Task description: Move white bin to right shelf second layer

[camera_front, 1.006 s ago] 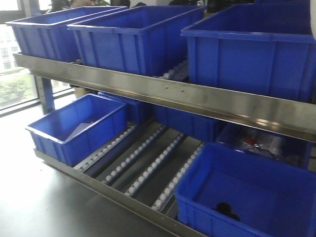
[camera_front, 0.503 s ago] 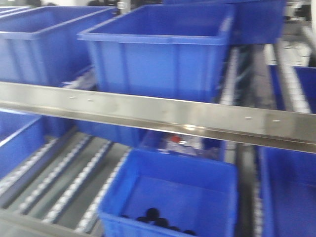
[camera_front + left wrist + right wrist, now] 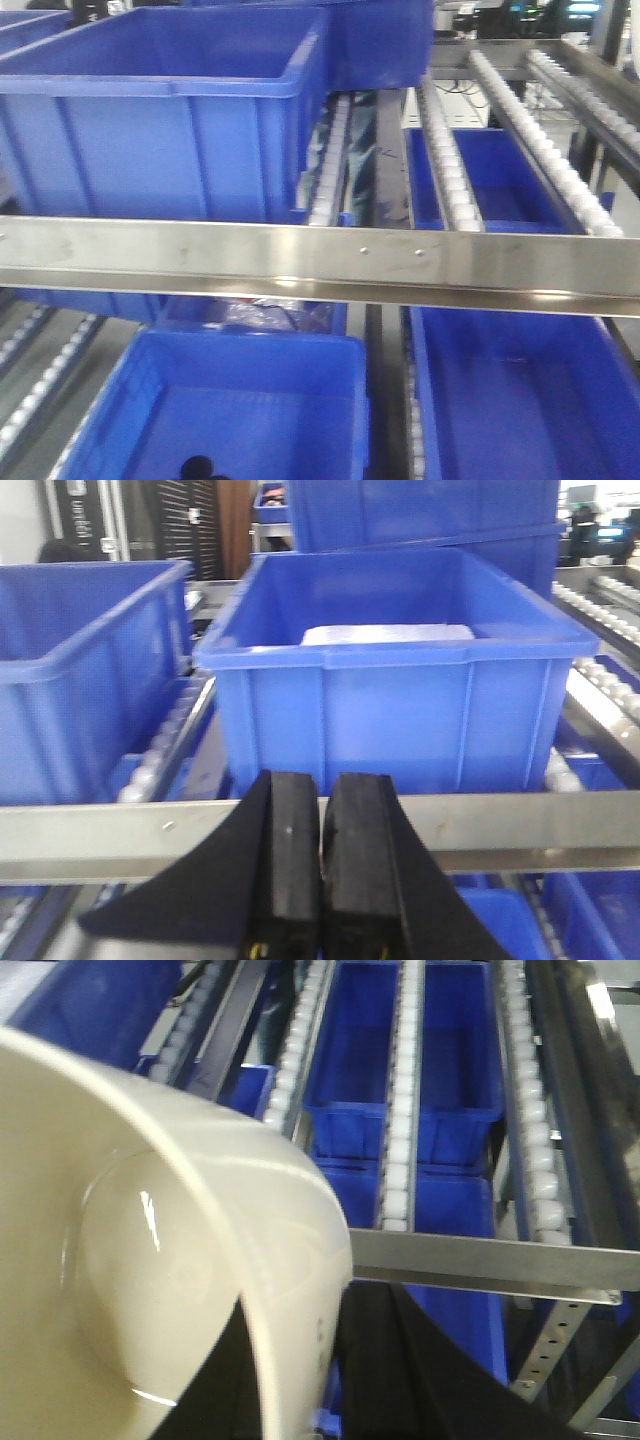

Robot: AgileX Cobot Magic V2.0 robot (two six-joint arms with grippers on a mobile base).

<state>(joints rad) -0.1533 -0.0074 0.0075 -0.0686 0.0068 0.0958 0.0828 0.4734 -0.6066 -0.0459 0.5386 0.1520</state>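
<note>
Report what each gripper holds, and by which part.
The right gripper holds the white bin by its wall at the rim, one finger inside, one outside. The left gripper is shut, holding nothing.

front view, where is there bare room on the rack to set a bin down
Free: the roller tracks right of the big blue crate, behind the steel front rail; nothing on them. A strip of rollers lies lower left, beside the lower crate. Crowded: upper left, and the lower level's middle and right, all crates.

Crates (image 3: 160, 130) solid blue. White bin (image 3: 150, 1260) glossy cream. Front rail (image 3: 320, 262) silver steel. Rollers (image 3: 450, 170) white. Left hand (image 3: 321, 790) black.
</note>
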